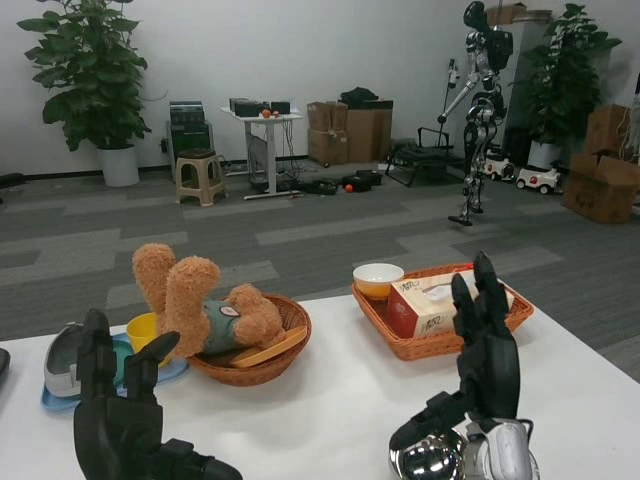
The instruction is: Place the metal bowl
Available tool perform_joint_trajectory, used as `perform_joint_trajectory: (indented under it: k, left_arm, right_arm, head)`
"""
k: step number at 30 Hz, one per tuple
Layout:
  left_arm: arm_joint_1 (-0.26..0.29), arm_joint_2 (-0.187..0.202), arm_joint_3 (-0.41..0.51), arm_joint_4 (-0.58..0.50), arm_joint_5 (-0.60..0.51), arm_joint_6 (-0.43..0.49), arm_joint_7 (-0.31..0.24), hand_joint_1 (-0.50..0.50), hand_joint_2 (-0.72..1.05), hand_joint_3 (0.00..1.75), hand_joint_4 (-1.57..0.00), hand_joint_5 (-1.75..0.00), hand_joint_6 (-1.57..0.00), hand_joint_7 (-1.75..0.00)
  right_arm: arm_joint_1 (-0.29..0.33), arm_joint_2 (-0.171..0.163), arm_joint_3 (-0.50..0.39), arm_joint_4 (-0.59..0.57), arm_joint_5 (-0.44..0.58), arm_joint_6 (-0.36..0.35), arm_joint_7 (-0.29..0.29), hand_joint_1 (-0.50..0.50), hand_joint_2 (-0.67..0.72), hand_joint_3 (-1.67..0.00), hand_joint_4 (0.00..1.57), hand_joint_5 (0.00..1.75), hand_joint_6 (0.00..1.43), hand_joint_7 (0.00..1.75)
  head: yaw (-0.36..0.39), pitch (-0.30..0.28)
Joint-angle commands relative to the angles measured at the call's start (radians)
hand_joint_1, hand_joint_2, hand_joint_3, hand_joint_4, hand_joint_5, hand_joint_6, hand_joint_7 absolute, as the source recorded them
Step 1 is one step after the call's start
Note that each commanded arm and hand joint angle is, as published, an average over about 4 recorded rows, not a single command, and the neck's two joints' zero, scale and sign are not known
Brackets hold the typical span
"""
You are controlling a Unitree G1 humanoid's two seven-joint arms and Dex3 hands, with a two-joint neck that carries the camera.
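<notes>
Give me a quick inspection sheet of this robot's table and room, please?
Surface: white table.
Job's things: shiny metal bowl at near edge, right hand touching it.
Clutter: brown teddy bear in round wicker basket; rectangular wicker tray with tissue box and small white bowl; yellow cup.
Hands: left hand open, holding nothing.
Cables: some under the white desk in the background.
Surroundings: potted plant, humanoid robot, cardboard boxes.
</notes>
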Motion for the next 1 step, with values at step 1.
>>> perform_joint_trajectory:
  k: [1]
  left_arm:
    - [-0.008, 0.011, -0.004, 0.008, 0.001, -0.009, -0.007, -0.48, -0.61, 0.0, -1.16, -1.27, -0.03, -0.07]
  right_arm:
    - [-0.02, -0.031, -0.008, -0.04, 0.001, 0.044, 0.041, -0.33, 0.6, 0.0, 0.0, 0.23, 0.0, 0.21]
  head:
    - [0.006, 0.004]
